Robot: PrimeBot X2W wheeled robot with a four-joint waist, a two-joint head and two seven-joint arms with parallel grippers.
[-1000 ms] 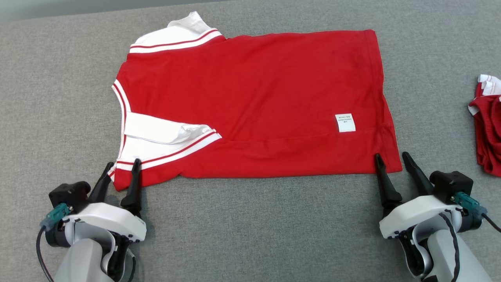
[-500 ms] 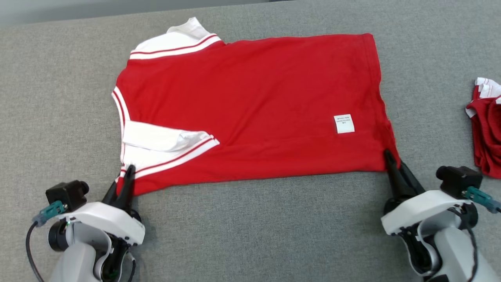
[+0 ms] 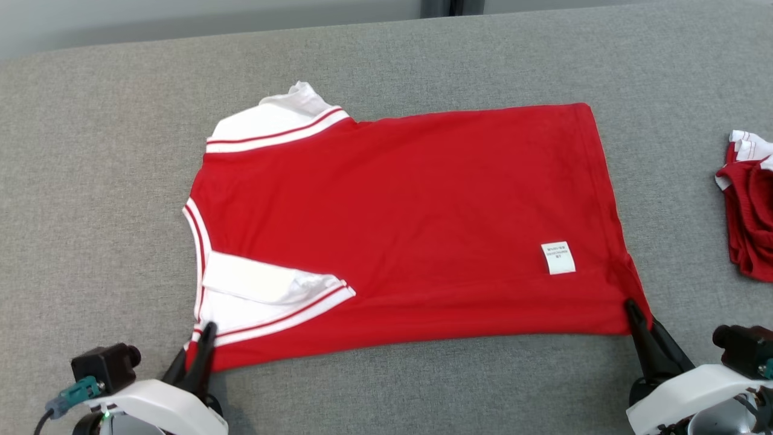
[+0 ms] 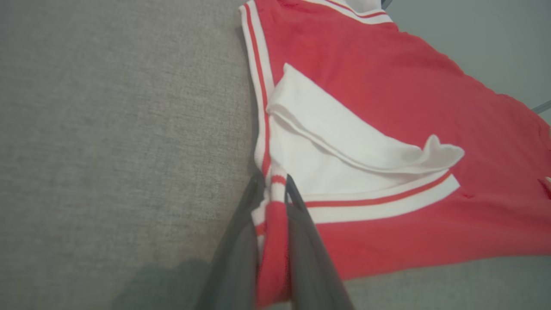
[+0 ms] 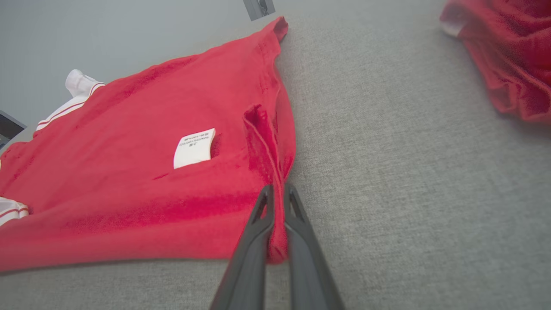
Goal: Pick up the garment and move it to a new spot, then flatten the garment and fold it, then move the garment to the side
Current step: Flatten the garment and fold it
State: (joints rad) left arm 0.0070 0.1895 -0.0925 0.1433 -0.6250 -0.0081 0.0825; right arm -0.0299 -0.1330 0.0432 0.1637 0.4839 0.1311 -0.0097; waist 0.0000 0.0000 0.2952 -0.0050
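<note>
At centre frame, on the grey surface [image 3: 423, 60], we list one red garment [image 3: 398, 229], flat. Lower left: our left gripper [image 3: 202, 338], pinched shut on its striped corner. Lower right: our right gripper [image 3: 635, 313], clamped on its hem corner.

Between the left gripper [image 3: 202, 338] and the right gripper [image 3: 640, 314], a strip of bare grey surface [image 3: 423, 386] lies open along the near edge of the garment [image 3: 410, 223]. Outward of the left gripper's fingers the same surface is bare. Ahead of both tools the garment lies flat and low, each gripper pinching a near corner. Outward of the right gripper, past a band of bare surface, a second red garment [image 3: 752, 223] lies bunched in the way; it seems to stand higher than the flat one, though the frame cuts it off.
</note>
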